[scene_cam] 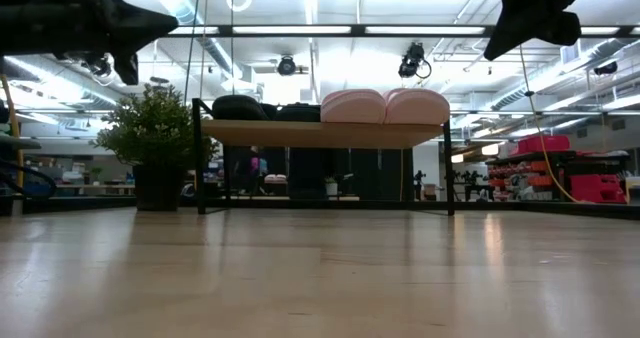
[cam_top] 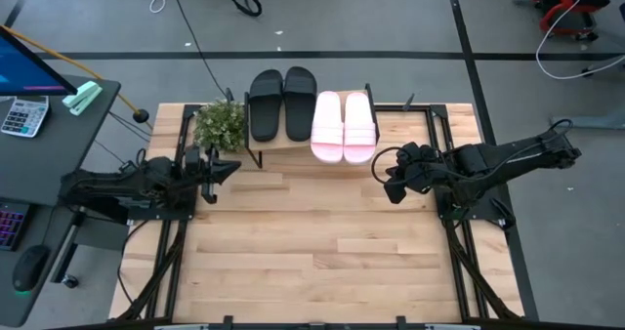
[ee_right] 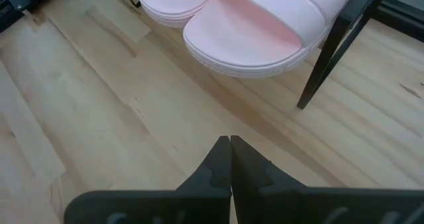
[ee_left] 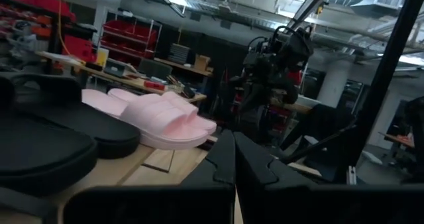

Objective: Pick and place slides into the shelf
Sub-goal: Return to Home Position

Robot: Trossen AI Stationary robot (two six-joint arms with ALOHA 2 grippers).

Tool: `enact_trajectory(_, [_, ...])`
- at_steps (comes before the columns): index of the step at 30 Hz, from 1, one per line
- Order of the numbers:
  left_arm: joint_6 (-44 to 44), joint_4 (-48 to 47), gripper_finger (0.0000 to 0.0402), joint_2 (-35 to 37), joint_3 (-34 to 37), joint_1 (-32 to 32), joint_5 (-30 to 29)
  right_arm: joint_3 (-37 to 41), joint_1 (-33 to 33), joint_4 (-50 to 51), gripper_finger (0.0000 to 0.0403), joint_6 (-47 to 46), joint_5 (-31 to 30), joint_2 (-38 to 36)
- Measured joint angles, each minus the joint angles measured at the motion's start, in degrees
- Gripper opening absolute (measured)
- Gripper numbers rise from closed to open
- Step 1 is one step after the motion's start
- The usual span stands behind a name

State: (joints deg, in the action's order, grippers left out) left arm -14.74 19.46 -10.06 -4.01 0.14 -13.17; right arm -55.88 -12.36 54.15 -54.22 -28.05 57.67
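On the left side of the bench (cam_top: 312,252), the left pincer (cam_top: 230,171) is hanging in the air above the wood. Its two fingers (ee_left: 222,159) are pressing tight together, and it is holding nothing. Just behind it, a small green plant (cam_top: 220,125) is standing in a dark pot at the far edge of the bench. The plant is sitting right beside the left end of the shelf (cam_top: 283,147).

The shelf is carrying all four slides in one row, side by side. Going from the left, the first black slide (cam_top: 266,105) is lying next to the second black slide (cam_top: 300,103). After them, the first pink slide (cam_top: 327,127) is lying next to the second pink slide (cam_top: 359,127), and these two are touching each other. The pink ones are sitting nearer the front than the black ones, and their near ends are poking a little past the front edge of the board.

On the right, the right pincer (cam_top: 383,174) is hanging above the bench, near the right front leg of the shelf. It is close to the second pink slide but is not touching it. Its fingers (ee_right: 218,161) are squeezing together too, with nothing between them. In the low view, both arms are floating high over the wood.
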Motion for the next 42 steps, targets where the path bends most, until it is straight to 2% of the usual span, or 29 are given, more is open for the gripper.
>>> enact_trajectory(10, [1.77,-8.87,0.0,10.11,-0.02,0.0,-2.61,0.0,0.0,0.0,0.0,-1.14,0.31,0.0])
enact_trajectory(15, [1.15,-10.36,0.0,9.76,-0.07,0.0,-2.03,0.0,0.0,0.0,0.0,-1.08,0.31,-0.02])
enact_trajectory(24, [1.65,-10.94,0.0,9.8,1.63,0.0,5.37,0.0,0.0,0.0,0.0,-1.13,0.49,-0.02])
enact_trajectory(28, [-0.87,-11.35,0.0,9.67,3.48,-0.04,7.55,0.0,0.0,0.02,0.0,-1.21,1.56,-0.02])
enact_trajectory(34, [3.48,-9.9,0.0,9.8,3.48,-0.04,7.49,-0.02,0.0,0.02,0.0,-1.7,1.92,-0.02])
enact_trajectory(42, [3.62,-16.53,0.0,9.74,3.48,-0.07,7.53,-0.02,0.0,0.04,0.0,-1.73,1.99,-0.02])
